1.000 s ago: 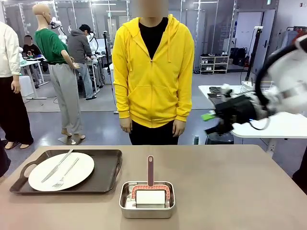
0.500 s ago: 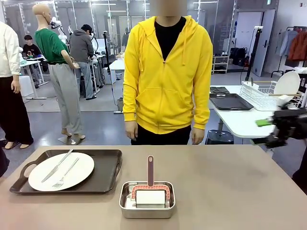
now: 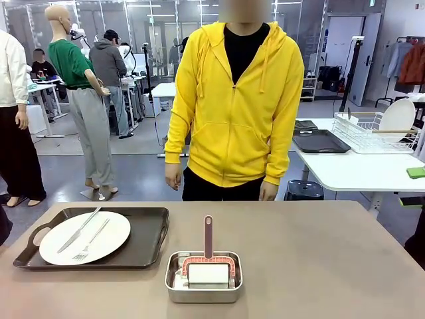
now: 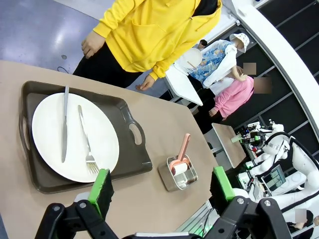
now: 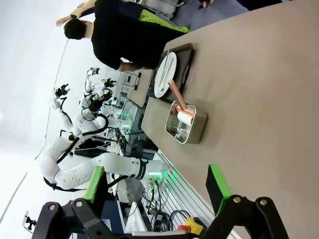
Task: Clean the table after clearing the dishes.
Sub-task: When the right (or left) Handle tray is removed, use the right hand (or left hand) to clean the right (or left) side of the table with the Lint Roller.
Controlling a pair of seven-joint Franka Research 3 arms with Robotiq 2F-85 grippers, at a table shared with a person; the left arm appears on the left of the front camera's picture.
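The table (image 3: 319,266) lies w/ its long axis left-to-right across the front view, and most of its grey-brown top is bare. The dishes are found at its left end, toward the far side: a white plate (image 3: 116,236) is set on a dark tray (image 3: 143,256) whose long axis runs parallel w/ the table's near edge, handles at the short ends, probably so an end can be gripped w/o the plate being touched. A knife (image 3: 80,229) and fork (image 3: 93,239) are laid side by side, diagonally on the plate, fork tines toward the robot. Nearer the middle, just beside the tray's right end but apart from it, a square steel pan (image 3: 203,292) is parked close to the near edge; a cleaning tool is kept in it, its pink handle (image 3: 208,236) pointed up and away toward the far side, presumably left reachable by either arm for wiping once the tray is gone. The left gripper (image 4: 160,184) is held out of the front view, jaws wide apart, nothing between them; the tray is judged its likely target. The right gripper (image 5: 155,181) is held out past the right end, jaws likewise spread and empty. A person in a yellow hoodie (image 3: 232,100) is stood at the far edge, hands hanging, table untouched
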